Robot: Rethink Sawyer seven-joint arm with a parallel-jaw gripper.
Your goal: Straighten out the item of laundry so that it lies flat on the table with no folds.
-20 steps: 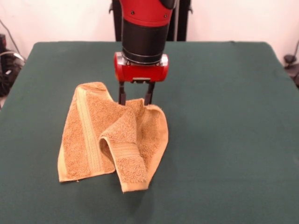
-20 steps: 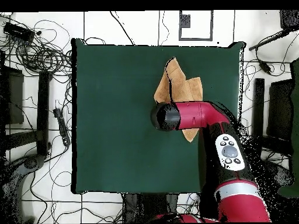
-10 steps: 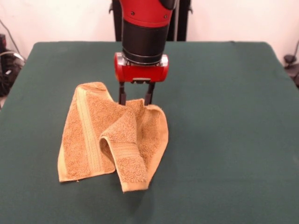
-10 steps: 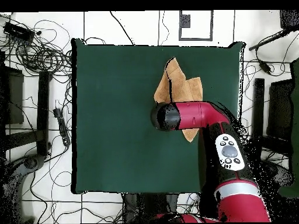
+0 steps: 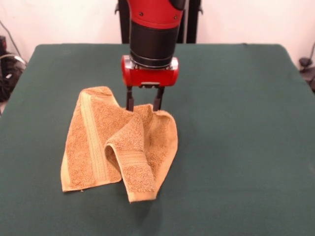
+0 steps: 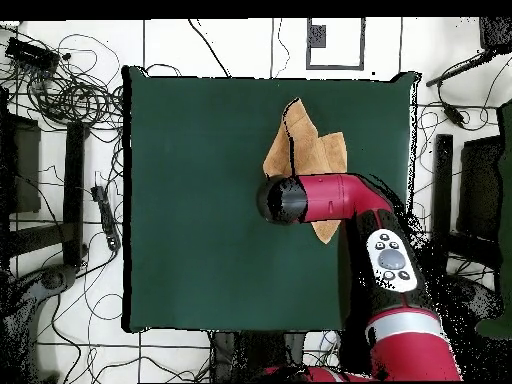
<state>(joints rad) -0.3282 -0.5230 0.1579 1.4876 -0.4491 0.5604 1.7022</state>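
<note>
Currently my claw (image 5: 143,104) stands spread, its two dark fingers (image 5: 129,101) straddling the raised far edge of the golden-orange terry-cloth hand towel (image 5: 115,142), gripping nothing. The towel lies crumpled left of centre on the dark green felt-covered counter (image 5: 236,123), one corner doubled over toward the near side. Risk: closing here may pinch several layers together, so that pulling drags the bundle instead of opening the fold.

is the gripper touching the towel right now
Cannot tell. In the front view the open gripper has its tips at the towel's far edge, hidden behind it; the overhead view has the arm covering the spot.
</note>
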